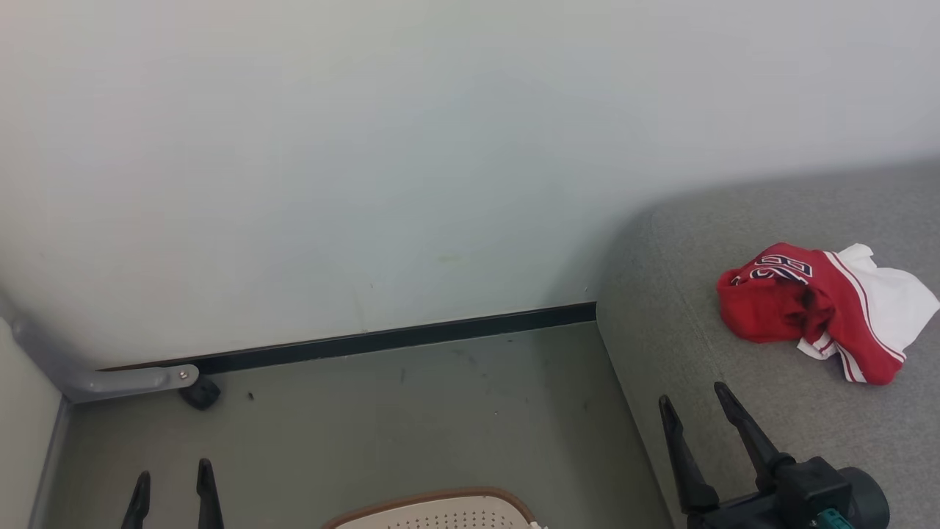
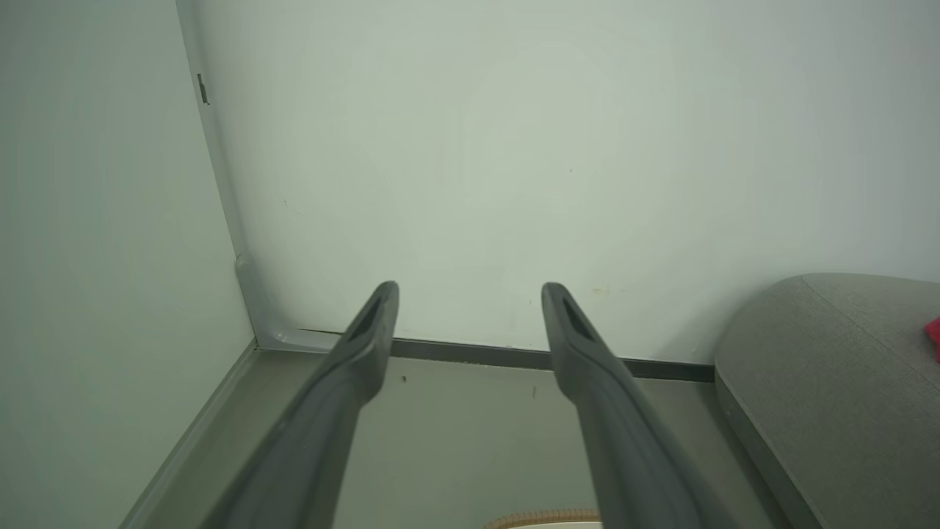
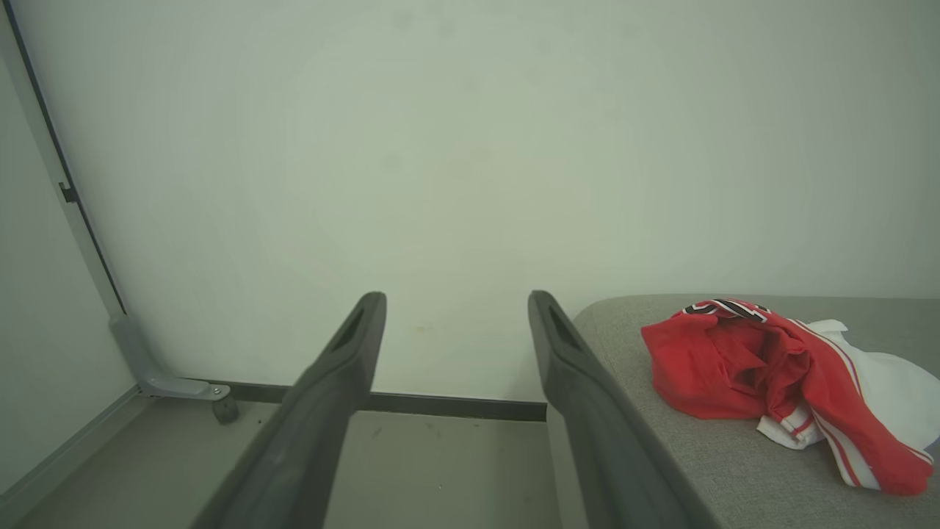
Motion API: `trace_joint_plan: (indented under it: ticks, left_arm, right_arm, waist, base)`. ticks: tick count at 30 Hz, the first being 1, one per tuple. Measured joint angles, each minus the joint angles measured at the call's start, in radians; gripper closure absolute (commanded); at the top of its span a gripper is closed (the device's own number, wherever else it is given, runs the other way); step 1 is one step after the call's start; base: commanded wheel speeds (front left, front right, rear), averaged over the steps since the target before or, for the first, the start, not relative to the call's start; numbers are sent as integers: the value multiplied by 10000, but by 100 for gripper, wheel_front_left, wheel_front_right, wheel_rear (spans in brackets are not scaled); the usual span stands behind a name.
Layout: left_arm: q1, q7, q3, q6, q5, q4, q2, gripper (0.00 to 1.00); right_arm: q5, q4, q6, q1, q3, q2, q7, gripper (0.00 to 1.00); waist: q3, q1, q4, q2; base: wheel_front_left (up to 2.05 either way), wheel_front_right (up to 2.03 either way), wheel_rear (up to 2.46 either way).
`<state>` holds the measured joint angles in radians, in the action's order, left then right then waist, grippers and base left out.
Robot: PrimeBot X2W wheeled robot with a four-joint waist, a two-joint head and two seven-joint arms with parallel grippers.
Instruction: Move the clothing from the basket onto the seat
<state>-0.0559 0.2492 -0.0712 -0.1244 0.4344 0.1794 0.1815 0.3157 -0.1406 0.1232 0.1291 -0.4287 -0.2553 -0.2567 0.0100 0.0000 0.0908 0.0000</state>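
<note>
Sitting crumpled at the right of the head view, the clothing (image 1: 815, 308) is on the seat (image 1: 683, 308): a red garment with white panels, striped trim and dark numerals showing along its upper fold. It lies well in from the seat's rounded corner, and grey fabric shows on every side of it but the right, where its white panel reaches the frame edge.

Down at the lower right, the right gripper (image 1: 692, 393) points up the frame over the near part of the seat. Its two dark fingers are spread apart with nothing between them, and their tips are short of the garment. Its own wrist camera has the red heap off to the right of the fingers, apart from them.

Over at the lower left, the left gripper (image 1: 173, 470) shows two fingertips above the floor (image 1: 440, 411), parted and empty. Its wrist camera confirms the wide gap, with the pale wall (image 1: 367, 147) behind.

The basket (image 1: 440, 499) peeks in at the bottom centre, between the two grippers. A curve of brown rim and a patch of perforated cream plastic show, and what it holds I cannot tell.

A dark skirting strip (image 1: 396, 338) runs along the foot of the wall, and a grey bracket (image 1: 139, 380) ends in a small black foot (image 1: 200, 393) at the left.
</note>
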Motion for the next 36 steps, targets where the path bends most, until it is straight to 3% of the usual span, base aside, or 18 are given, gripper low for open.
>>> trace_joint_plan:
  ticks: [25,36]
  left_arm:
    - [61,-8,301,0,-564,-575,-249,0]
    - [1211,-635,-320,113,-922,-853,44,0]
  right_arm:
    - [-301,545,13,-122,349,276,0,0]
    - [-545,1158,13,583,621,249,0,0]
  waist:
    - [-550,0,-121,0]
    - [-1520,1,-92,1]
  base:
    - [0,0,0]
    - [0,0,0]
